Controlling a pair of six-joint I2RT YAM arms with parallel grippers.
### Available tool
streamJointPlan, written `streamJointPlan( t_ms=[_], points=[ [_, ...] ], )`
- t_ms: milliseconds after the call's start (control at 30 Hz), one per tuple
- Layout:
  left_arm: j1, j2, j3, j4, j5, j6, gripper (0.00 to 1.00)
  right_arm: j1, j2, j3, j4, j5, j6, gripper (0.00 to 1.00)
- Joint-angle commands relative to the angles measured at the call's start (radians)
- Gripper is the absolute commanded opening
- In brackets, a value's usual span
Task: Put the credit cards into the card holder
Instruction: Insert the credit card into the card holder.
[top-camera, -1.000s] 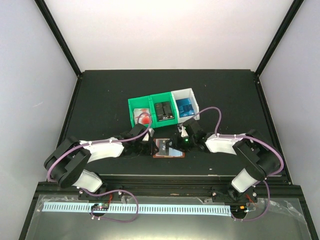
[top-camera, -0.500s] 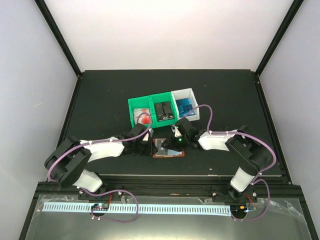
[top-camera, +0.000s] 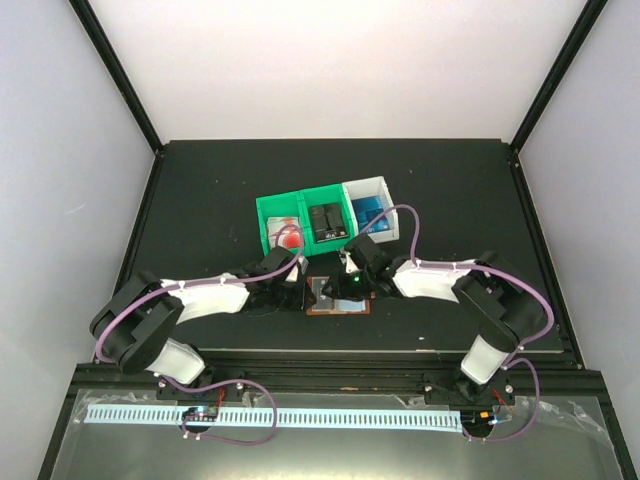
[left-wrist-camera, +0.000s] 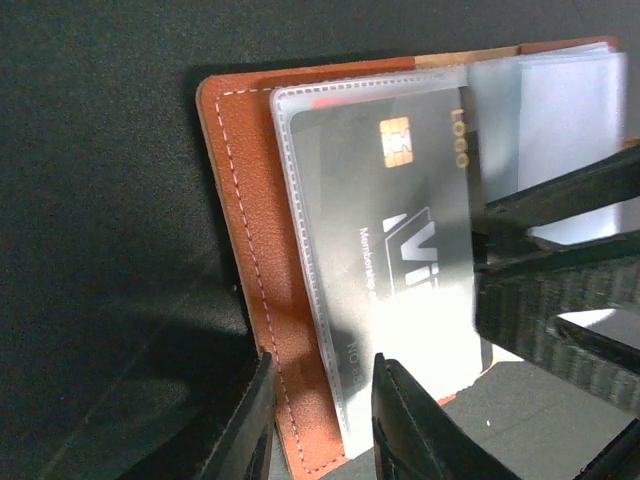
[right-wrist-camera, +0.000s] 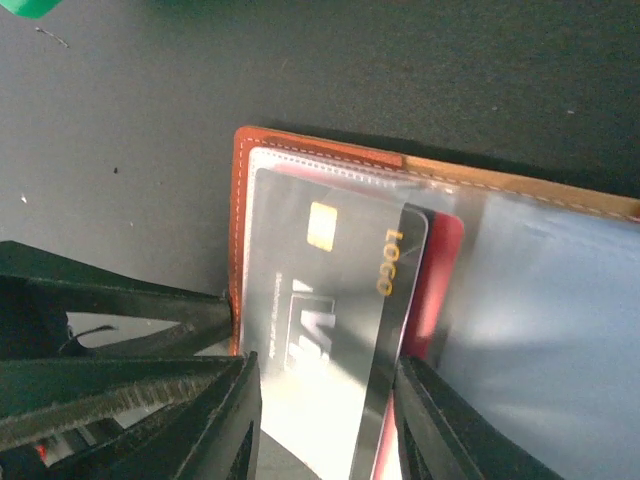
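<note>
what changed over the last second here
The right gripper slid left, from the right side of the wallet to over its middle. Its fingers now flank the grey card; whether they grip it is unclear. The left gripper stayed at the wallet's left edge. The wallet and the bins did not move.

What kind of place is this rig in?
Probably a lab test cell: a matte black tabletop, plain white enclosure walls with black frame posts, and small green and white plastic sorting bins.
</note>
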Motion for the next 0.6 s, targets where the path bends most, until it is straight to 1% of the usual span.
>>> streamJointPlan(
  t_ms=[0,133,233,333,433,467,567],
  points=[
    [-0.002,-0.030,0.015,-0.037,-0.039,0.033,0.30,0.016,-0.102,0.027,-0.138,0.152,-0.056,0.40],
    [-0.002,-0.125,0.012,-0.058,-0.053,0.061,0.34,0.012,-0.221,0.044,-0.306,0.323,-0.099,0.44],
    [-0.002,-0.249,0.004,-0.090,-0.090,0.086,0.46,0.005,-0.331,0.062,-0.397,0.444,-0.160,0.44],
    [-0.001,-0.388,0.006,-0.139,-0.138,0.112,0.58,0.002,-0.412,0.107,-0.476,0.539,-0.267,0.44],
    [0.000,-0.517,0.011,-0.198,-0.195,0.139,0.70,0.000,-0.461,0.172,-0.510,0.577,-0.403,0.45],
    [0.001,-0.557,0.013,-0.211,-0.212,0.152,0.73,-0.002,-0.466,0.202,-0.523,0.578,-0.443,0.47],
    [0.002,-0.655,0.030,-0.262,-0.248,0.202,0.81,-0.006,-0.461,0.288,-0.552,0.526,-0.571,0.52]
  ],
)
